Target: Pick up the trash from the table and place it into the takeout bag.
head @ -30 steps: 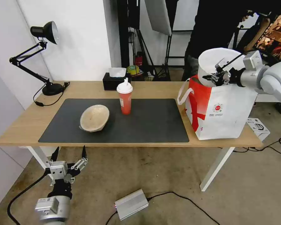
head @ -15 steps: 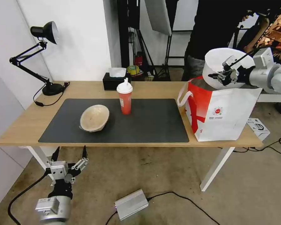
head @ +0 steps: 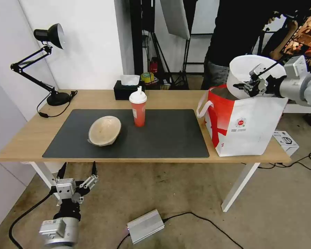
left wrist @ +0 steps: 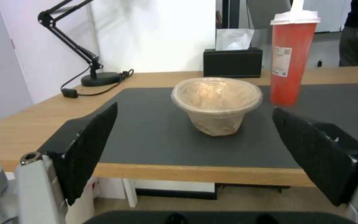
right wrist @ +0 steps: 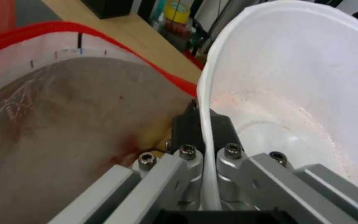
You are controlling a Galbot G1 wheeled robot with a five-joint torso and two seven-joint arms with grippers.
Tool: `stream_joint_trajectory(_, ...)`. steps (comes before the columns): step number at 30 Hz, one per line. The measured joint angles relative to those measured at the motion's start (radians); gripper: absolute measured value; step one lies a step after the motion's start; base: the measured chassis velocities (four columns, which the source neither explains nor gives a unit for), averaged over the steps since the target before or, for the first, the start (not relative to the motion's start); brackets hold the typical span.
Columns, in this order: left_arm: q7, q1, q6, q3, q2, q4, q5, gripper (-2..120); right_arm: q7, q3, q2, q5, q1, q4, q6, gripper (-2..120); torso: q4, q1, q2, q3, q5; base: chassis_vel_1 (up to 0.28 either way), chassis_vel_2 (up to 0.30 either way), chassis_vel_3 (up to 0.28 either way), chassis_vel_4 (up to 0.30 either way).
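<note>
The right tool is clamped on the rim of the large white plastic bowl, holding it tilted over the open mouth of the takeout bag. The step in hand looks like the drop: next the bowl must sink past the bag's rim before release. Away from the bag, the red drink cup and beige bowl wait on the desk; the left tool hangs spread apart below its front edge.

Your head camera looked down and forward over the whole worktop. The left wrist camera sat low at the near edge, facing across it; both shared the beige bowl. The right wrist camera looked closely into the takeout bag.
</note>
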Motion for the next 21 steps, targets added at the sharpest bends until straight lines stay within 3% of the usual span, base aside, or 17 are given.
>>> stream_joint_trajectory(21, 0.000, 0.000, -0.002, 0.001, 0.002, 0.004, 0.001, 100, 0.004, 0.021, 0.000, 0.019, 0.015, -0.002, 0.000, 0, 0.0000, 0.000, 0.000, 0.000, 0.0000, 0.000, 0.000, 0.000, 0.000)
